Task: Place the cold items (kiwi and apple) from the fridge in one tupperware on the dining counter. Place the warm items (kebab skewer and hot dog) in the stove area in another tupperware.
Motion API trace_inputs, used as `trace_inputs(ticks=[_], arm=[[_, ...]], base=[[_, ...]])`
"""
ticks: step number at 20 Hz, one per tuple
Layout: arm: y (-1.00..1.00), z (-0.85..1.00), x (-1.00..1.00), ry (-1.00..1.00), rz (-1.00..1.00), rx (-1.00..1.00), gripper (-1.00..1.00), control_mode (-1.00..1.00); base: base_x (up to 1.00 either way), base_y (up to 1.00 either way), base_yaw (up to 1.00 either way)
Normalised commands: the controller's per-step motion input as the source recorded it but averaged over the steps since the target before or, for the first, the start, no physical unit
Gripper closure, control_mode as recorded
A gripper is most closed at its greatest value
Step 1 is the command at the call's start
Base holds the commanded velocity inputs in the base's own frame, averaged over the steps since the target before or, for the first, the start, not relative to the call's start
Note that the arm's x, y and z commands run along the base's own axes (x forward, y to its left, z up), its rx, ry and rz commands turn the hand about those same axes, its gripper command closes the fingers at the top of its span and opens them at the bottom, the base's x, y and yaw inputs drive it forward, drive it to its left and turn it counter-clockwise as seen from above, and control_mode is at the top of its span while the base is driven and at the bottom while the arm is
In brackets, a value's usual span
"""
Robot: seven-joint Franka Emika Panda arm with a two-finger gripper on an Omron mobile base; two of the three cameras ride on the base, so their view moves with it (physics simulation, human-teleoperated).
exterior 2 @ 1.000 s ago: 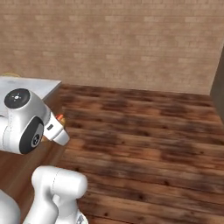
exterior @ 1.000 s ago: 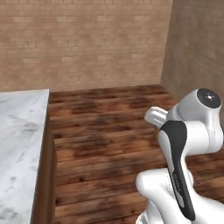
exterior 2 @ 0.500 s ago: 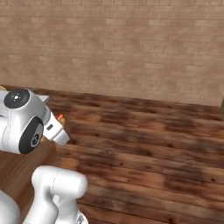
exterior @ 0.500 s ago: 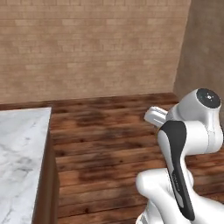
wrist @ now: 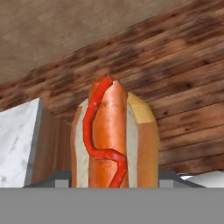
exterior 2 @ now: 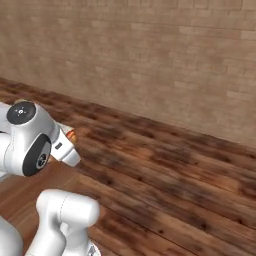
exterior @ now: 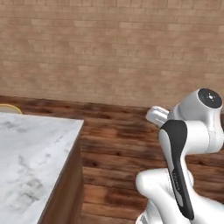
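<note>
A hot dog (wrist: 114, 135), a sausage in a bun with a red ketchup squiggle, stands upright between my fingers in the hand view. My gripper (wrist: 114, 179) is shut on its lower end. From the right base camera, the orange tip of the hot dog (exterior 2: 71, 134) pokes out past the white hand (exterior 2: 64, 148), which is held up in front of the arm. The hand (exterior: 156, 115) points away toward the brick wall in the left base view. The kiwi, apple, kebab skewer and tupperware are out of view.
A white marble counter (exterior: 30, 153) with a wooden side fills the lower left, and its corner (wrist: 17, 140) lies left of the hot dog. A yellow rim (exterior: 8, 107) peeks in at its far edge. Wooden floor runs to a brick wall (exterior: 109, 48).
The whole picture has shifted, so the base and its cameras have moved. The counter now reaches further right in the left base view. The arm keeps its pose and the hot dog stays held.
</note>
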Motion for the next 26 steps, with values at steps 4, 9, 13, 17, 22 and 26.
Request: trace_inputs(ticks=[4, 9, 13, 17, 22, 26], arm=[[0.0, 0.0, 0.0, 0.0, 0.0, 0.0, 1.0, 1.0], [0.0, 0.0, 0.0, 0.0, 0.0, 0.0, 1.0, 1.0], [0.0, 0.0, 0.0, 0.0, 0.0, 0.0, 1.0, 1.0], [0.0, 0.0, 0.0, 0.0, 0.0, 0.0, 1.0, 1.0], [0.0, 0.0, 0.0, 0.0, 0.0, 0.0, 1.0, 1.0], [0.0, 0.0, 0.0, 0.0, 0.0, 0.0, 1.0, 1.0]], base=[[0.88, -0.38, 0.68], [0.73, -0.58, 0.52], [0.55, -0.72, 0.42], [0.51, -0.72, 0.39], [0.57, -0.66, 0.42], [0.61, -0.66, 0.42]])
